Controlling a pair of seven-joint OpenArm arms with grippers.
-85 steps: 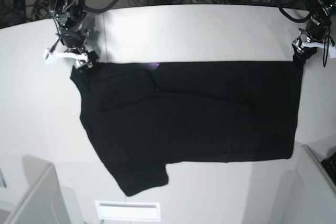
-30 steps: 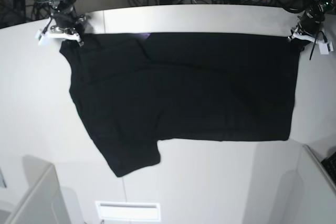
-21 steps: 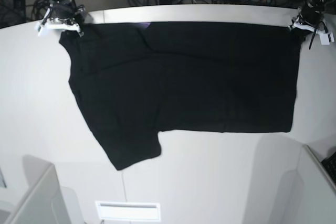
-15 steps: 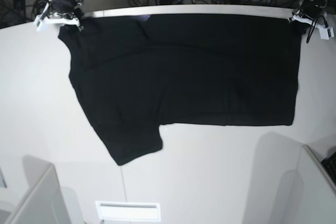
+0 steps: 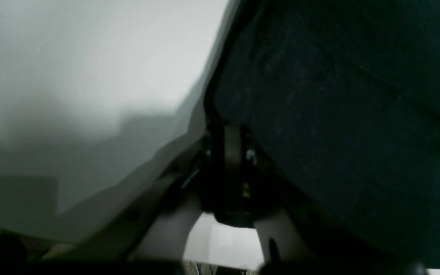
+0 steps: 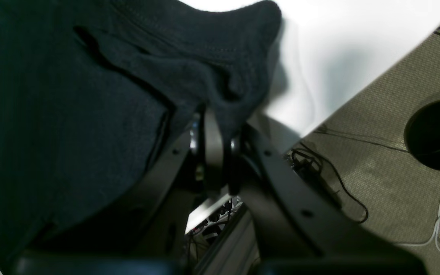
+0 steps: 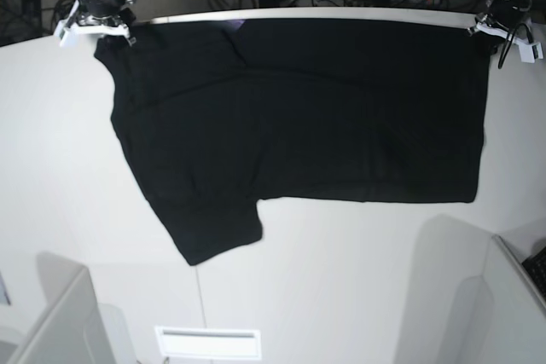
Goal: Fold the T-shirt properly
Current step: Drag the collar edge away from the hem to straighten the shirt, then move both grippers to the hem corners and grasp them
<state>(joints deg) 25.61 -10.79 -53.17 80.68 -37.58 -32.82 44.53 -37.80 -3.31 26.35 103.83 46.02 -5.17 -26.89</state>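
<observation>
the t-shirt (image 7: 299, 117), far corners pinched in clamped left gripper (image 7: 488, 30) and right gripper (image 7: 95, 30)

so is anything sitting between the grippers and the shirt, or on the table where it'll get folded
Nothing visible. The left gripper and right gripper are each shut on a far corner of the T-shirt, and the white table shows no objects around the cloth.

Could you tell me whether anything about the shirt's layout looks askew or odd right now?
The large black cloth T-shirt lies mostly flat, but one sleeve juts out crooked at its lower left, and a purple sliver peeks out at the far edge.
</observation>
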